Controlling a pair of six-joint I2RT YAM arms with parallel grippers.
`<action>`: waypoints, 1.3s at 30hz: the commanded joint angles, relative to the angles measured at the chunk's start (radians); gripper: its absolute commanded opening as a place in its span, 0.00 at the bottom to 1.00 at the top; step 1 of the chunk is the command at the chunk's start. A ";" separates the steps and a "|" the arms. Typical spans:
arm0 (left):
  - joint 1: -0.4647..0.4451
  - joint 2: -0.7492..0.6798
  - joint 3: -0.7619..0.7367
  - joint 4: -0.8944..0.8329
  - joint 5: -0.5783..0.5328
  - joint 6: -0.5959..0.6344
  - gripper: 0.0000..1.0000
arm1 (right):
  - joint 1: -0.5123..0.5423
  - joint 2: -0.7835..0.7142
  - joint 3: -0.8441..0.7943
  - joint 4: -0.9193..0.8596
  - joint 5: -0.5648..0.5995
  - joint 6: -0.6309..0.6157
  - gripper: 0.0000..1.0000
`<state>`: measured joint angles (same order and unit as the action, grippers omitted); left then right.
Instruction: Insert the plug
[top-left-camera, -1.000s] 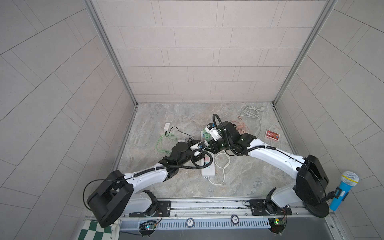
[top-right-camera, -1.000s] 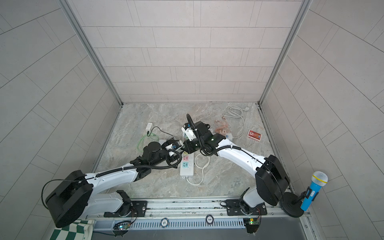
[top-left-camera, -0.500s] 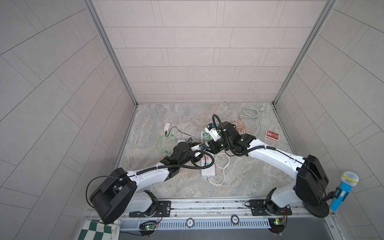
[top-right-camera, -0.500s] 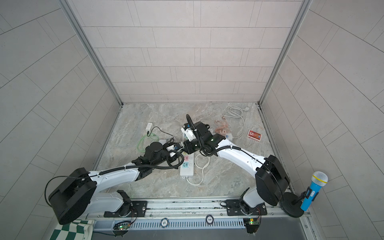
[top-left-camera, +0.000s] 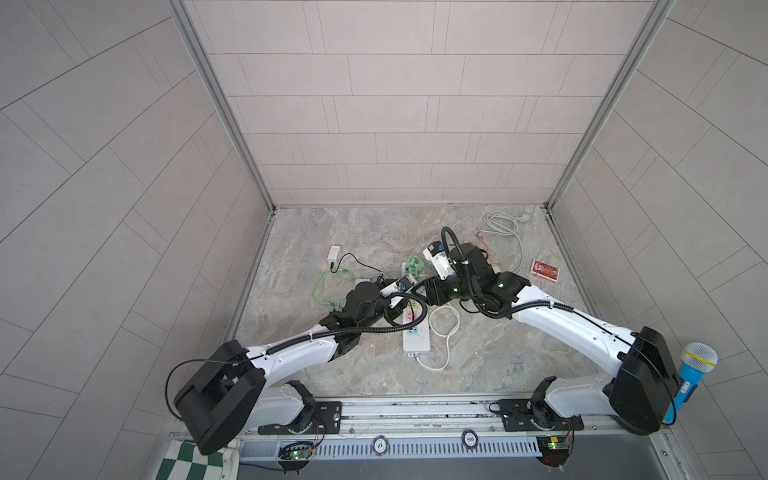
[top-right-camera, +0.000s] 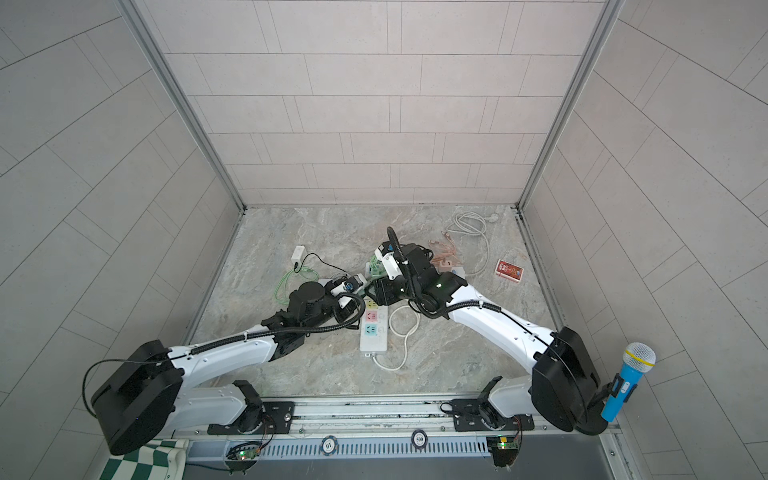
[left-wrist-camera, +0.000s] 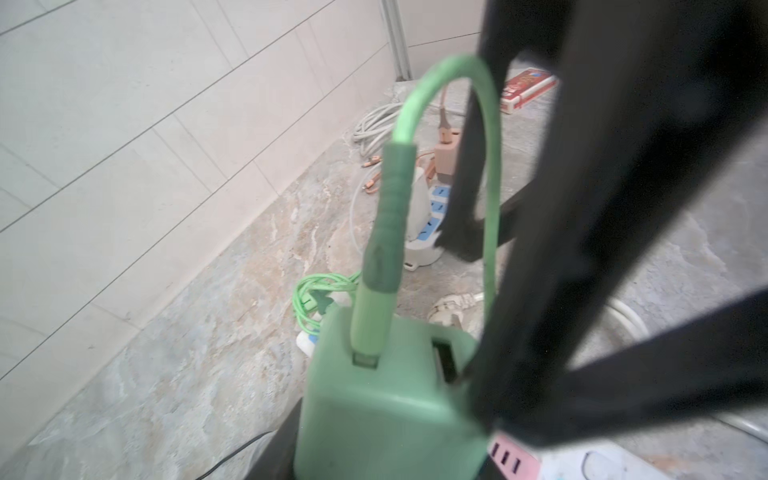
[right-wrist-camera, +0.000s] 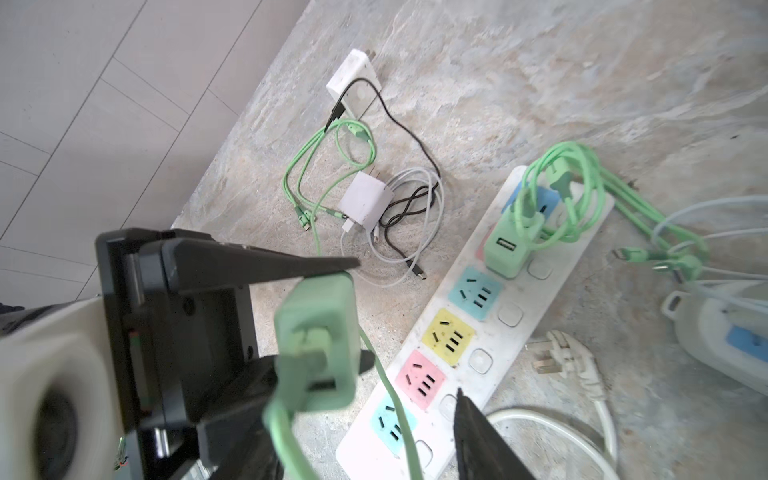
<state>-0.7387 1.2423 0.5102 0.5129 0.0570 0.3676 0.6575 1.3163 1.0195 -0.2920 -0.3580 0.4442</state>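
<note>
The left fingers (right-wrist-camera: 257, 262) pinch the green plug (right-wrist-camera: 316, 332) upright, cable end up.

Left tool (right-wrist-camera: 363, 311) clamped on green plug (right-wrist-camera: 316, 332), white power strip (right-wrist-camera: 494, 345) just beside

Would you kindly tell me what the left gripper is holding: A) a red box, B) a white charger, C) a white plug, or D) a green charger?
D: in the right wrist view the left gripper is closed on the green charger, one jaw on each side of it.
</note>
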 joint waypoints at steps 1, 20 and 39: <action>-0.001 -0.053 0.013 0.007 -0.059 -0.061 0.24 | -0.026 -0.067 -0.033 0.021 0.043 0.020 0.63; -0.173 -0.063 -0.060 0.190 0.020 -0.307 0.26 | 0.019 -0.336 -0.221 0.096 -0.142 0.058 0.37; -0.285 0.005 -0.102 0.278 -0.068 -0.301 0.26 | 0.080 -0.244 -0.212 0.108 -0.070 0.033 0.39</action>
<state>-1.0176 1.2503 0.4168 0.7136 0.0032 0.0605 0.7227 1.0554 0.7860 -0.1898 -0.4522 0.4961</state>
